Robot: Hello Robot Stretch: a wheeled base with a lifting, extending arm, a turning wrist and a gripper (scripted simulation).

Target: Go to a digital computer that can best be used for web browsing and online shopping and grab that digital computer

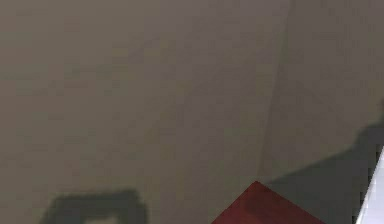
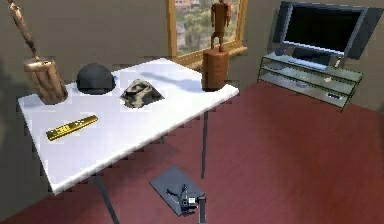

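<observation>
A flat grey slab (image 2: pixel 167 184) lies on the red floor beside the white table's front leg; its shape is too vague to name it a computer. The short dark arm (image 2: pixel 201 211) rises from the arm side view's bottom edge, and the gripper (image 2: pixel 181 193) shows dark against that slab. I cannot tell whether the gripper holds anything. On the white table (image 2: pixel 120 135) lie a yellow and black bar (image 2: pixel 72 128), a dark dome (image 2: pixel 95 79) and a crumpled pale object (image 2: pixel 140 92).
A wooden carving (image 2: pixel 42 70) stands at the table's left, and a brown cylinder with a wooden figure (image 2: pixel 216 50) at its right corner. A flat-screen television (image 2: pixel 321 32) sits on a glass stand (image 2: pixel 305 75) at the back right. The forward view faces a grey wall corner (image 1: pixel 275 100) close ahead.
</observation>
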